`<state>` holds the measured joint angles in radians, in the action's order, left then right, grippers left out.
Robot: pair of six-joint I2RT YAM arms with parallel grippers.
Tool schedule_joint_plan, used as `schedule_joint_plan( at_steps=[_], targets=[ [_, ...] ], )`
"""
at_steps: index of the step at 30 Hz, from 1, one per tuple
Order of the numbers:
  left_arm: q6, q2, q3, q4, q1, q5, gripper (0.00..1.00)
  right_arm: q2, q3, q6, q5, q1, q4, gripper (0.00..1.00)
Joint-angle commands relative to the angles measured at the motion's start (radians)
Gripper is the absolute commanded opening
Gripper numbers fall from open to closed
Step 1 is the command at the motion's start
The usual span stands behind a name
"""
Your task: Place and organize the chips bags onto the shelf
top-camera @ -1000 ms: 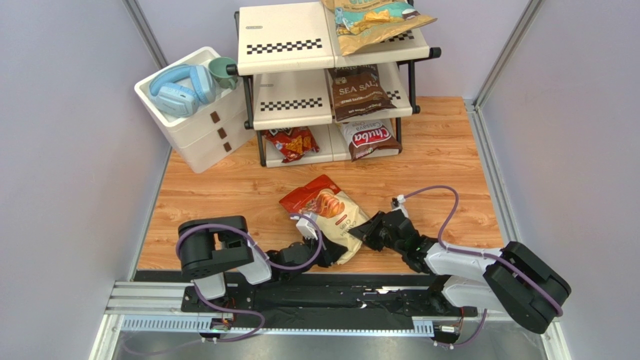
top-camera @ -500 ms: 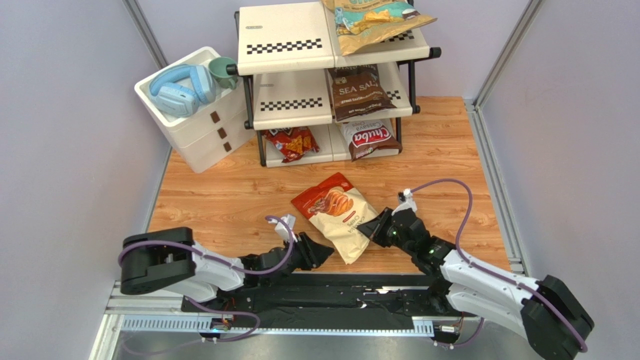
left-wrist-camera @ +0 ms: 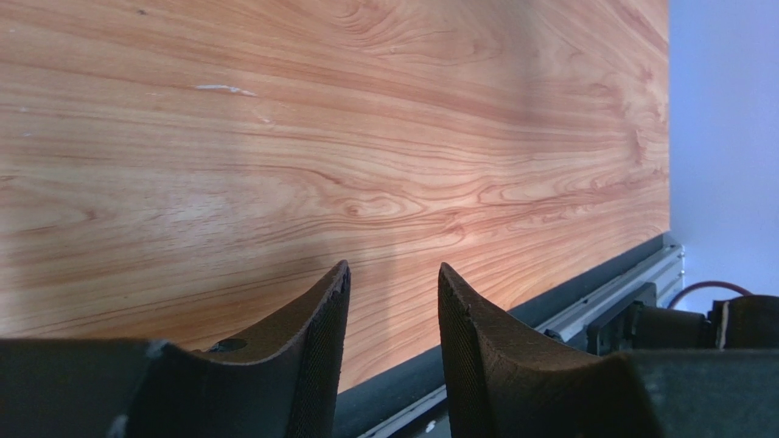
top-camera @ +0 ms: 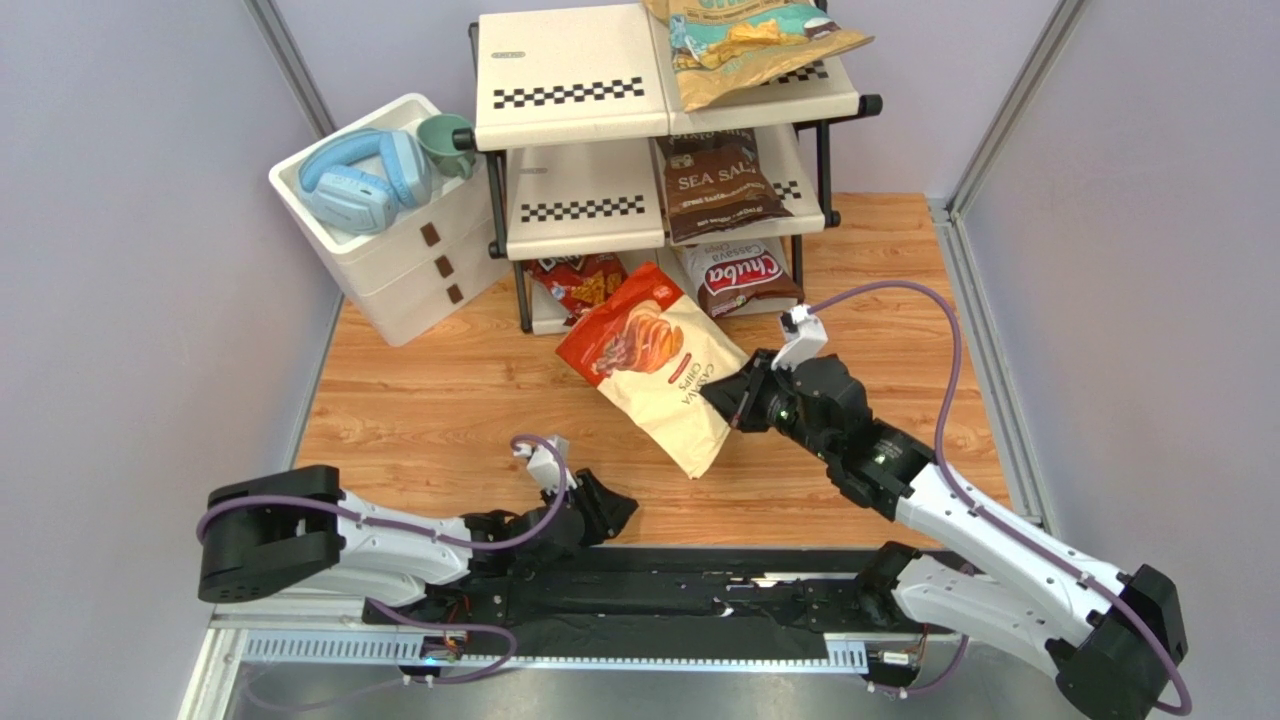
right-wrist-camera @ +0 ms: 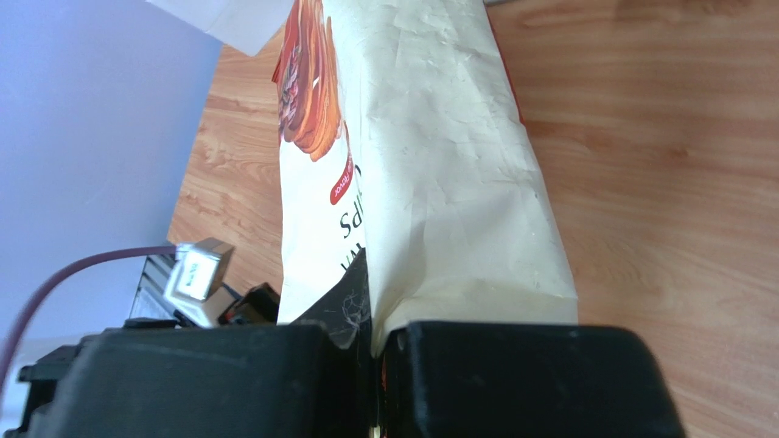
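My right gripper [top-camera: 732, 402] is shut on the edge of the cream bag with the red-orange top [top-camera: 657, 365] and holds it above the wood, just in front of the shelf [top-camera: 571, 78]. The same bag fills the right wrist view [right-wrist-camera: 430, 173], pinched in my right gripper [right-wrist-camera: 375, 342]. On the shelf lie the tan-and-teal bag [top-camera: 744, 42] on top, the dark brown Sea Salt bag [top-camera: 718, 183] in the middle, the red Doritos bag [top-camera: 576, 281] and the white-red Chuba bag [top-camera: 745, 276] at the bottom. My left gripper [top-camera: 609, 507] is open and empty, low by the near edge; it also shows in the left wrist view [left-wrist-camera: 393, 274].
A white three-drawer box [top-camera: 394, 240] stands left of the shelf, with blue headphones [top-camera: 358, 177] and a green cup [top-camera: 445, 144] on it. Metal frame posts and grey walls close in both sides. A black rail [top-camera: 676, 593] runs along the near edge.
My right gripper has lifted the cream bag off the wood and carried it away from me toward the shelf. My left arm has let go of it and drawn back left, toward the near edge.
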<state>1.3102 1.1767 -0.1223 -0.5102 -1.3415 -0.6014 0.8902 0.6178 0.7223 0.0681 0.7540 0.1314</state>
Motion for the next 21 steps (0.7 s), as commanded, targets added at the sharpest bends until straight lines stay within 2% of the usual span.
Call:
schedule_joint_plan(
  at_steps=[1,7,16,21],
  targets=[
    [0.030,0.006,0.001,0.044,-0.004,-0.028,0.46,-0.013,0.137,-0.110,-0.034,-0.002,-0.033,0.00],
    [0.058,0.035,-0.007,0.062,-0.005,-0.028,0.46,0.032,0.321,-0.161,-0.019,-0.002,-0.032,0.00],
    [0.043,0.046,-0.017,0.062,-0.005,-0.023,0.46,0.294,0.526,-0.136,-0.024,-0.018,-0.122,0.00],
    [0.058,0.035,0.001,0.064,-0.005,-0.026,0.46,0.407,0.557,-0.084,0.016,-0.042,-0.237,0.00]
  ],
)
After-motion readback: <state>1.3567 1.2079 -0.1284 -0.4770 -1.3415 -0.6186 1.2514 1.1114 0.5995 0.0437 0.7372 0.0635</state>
